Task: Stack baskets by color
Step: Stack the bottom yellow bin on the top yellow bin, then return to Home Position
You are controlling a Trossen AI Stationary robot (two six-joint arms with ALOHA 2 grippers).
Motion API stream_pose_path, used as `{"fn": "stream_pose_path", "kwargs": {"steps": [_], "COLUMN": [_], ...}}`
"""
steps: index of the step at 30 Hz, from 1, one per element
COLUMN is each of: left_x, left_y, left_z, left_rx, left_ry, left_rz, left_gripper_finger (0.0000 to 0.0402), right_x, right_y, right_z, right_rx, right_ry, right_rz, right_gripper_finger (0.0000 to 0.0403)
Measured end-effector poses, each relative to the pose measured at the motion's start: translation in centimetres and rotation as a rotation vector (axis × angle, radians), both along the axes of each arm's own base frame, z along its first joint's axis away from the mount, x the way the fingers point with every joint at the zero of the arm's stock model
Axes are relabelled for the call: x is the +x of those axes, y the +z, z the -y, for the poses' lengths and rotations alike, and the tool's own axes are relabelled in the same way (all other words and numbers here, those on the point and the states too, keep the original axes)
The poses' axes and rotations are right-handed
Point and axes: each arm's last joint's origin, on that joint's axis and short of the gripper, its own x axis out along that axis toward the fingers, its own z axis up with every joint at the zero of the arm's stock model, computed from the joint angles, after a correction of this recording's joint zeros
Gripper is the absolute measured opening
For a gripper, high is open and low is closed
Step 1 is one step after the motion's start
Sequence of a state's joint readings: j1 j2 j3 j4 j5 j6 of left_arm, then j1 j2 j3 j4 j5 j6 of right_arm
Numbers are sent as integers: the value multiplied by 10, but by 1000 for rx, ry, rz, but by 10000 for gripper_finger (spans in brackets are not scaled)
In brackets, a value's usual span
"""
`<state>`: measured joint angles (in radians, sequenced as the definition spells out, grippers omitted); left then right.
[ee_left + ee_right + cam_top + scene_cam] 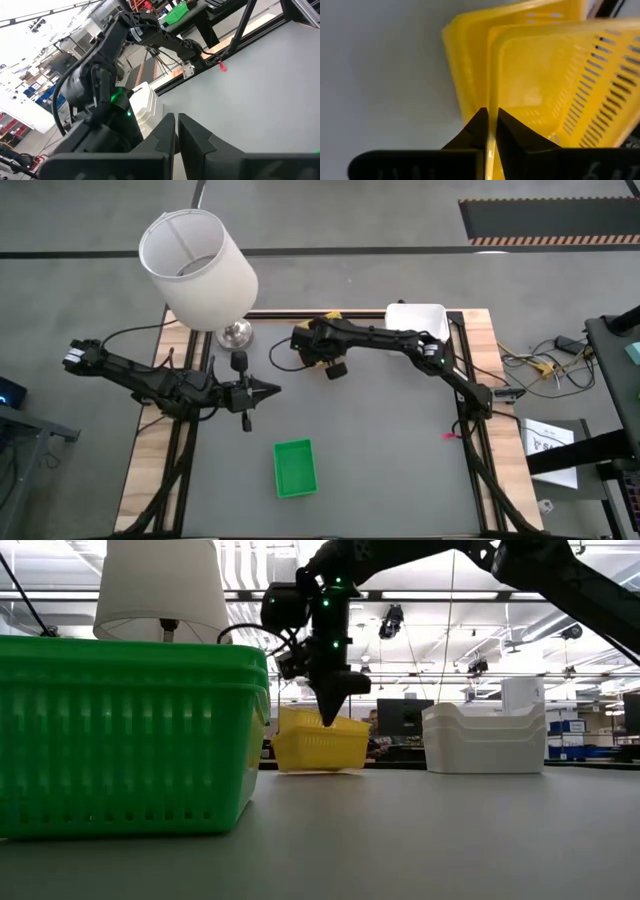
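A: Start big. Dark grey table (400, 450), white cylindrical lampshade (197, 268) at upper left of the high view. Where are the baskets?

B: Green slotted plastic basket stack (295, 468) sits low centre of the high view, well apart from both arms. White plastic basket stack (416, 316) at the top edge, right of centre. Yellow slotted plastic baskets (318, 744) are mid-frame in the low view, under the right arm.

A: Key relation?

B: Right gripper (490, 125) is directly above a yellow basket's rim, fingers pinching that thin wall between them. A second yellow basket lies beneath, tilted off-square from the held one. Long axis runs away from the fingers in the right wrist view. Judgement: nesting depends on squaring the two up.

A: Arm pose?

B: Right arm reaches from the right edge toward top centre, wrist pointed down. Left gripper (268, 390) waits at mid-left, level, aimed rightward, fingers pressed together, holding nothing. Right arm is clearly nearer the yellow ones.
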<state>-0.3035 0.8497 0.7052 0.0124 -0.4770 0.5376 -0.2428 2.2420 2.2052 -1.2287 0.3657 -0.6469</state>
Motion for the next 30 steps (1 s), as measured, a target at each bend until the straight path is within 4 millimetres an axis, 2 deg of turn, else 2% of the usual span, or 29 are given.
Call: {"fn": "stream_pose_path", "kwargs": {"steps": [9, 21, 30], "left_x": [0, 0, 0], "left_y": [-2, -2, -2], "left_z": [0, 0, 0], "left_rx": [0, -1, -1], "left_ry": [0, 0, 0], "left_rz": [-4, -4, -4], "left_gripper_finger": [5, 5, 5], "right_x": [0, -6, -7], "right_y": [0, 2, 2], "right_z": [-3, -6, -6], "right_rx": [4, 14, 14], "right_ry": [9, 25, 20], "right_rz": [-9, -73, -70], "right_gripper_finger": [57, 50, 96]}}
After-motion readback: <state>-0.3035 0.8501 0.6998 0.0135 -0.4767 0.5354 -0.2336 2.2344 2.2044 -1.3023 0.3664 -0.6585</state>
